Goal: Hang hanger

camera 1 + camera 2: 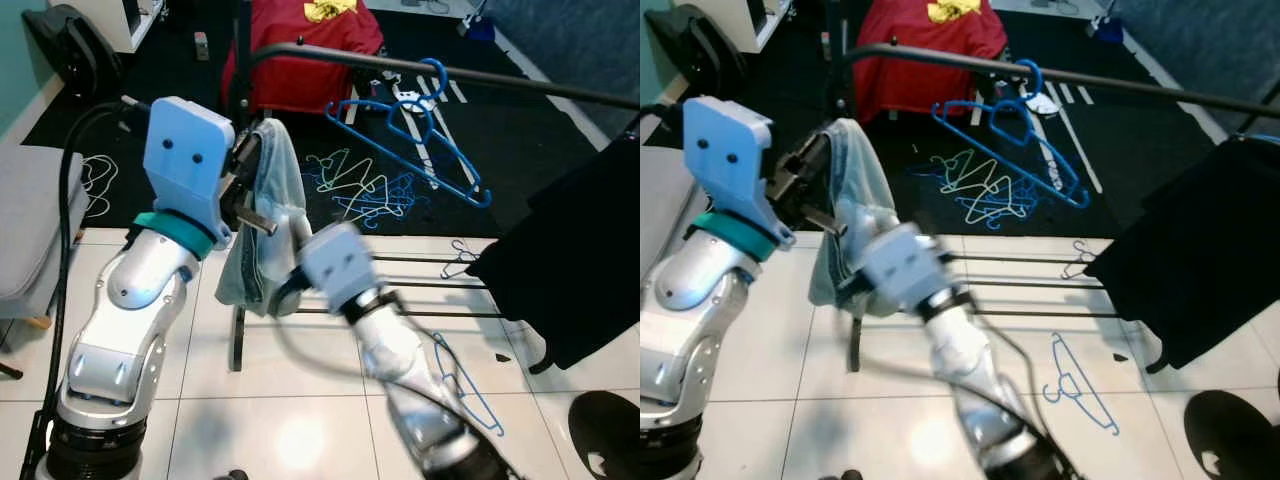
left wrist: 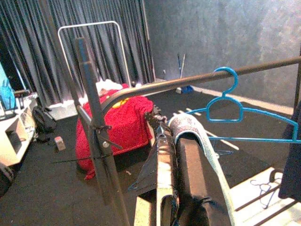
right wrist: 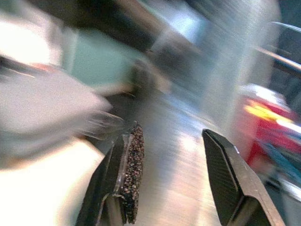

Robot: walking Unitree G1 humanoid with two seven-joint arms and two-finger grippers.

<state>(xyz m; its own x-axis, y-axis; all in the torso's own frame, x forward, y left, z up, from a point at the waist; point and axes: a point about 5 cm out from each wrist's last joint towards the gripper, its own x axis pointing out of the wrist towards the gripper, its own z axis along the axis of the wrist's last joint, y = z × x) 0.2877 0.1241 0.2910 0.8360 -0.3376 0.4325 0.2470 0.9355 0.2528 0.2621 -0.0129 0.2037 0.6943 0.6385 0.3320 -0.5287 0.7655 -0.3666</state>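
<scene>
Denim garment [image 1: 262, 215], soft and limp, sits centre-left of frame clamped in the left gripper [image 1: 250, 195] near the rail [image 1: 480, 78]; hold on the soft cloth itself; right gripper [image 3: 171, 179] jaws spread, empty.

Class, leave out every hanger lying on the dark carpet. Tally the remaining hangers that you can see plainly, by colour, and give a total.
Blue: 2, one on the rail, one on the white tiles
Pale: 1, on the tiles beside the black garment
Total: 3
</scene>
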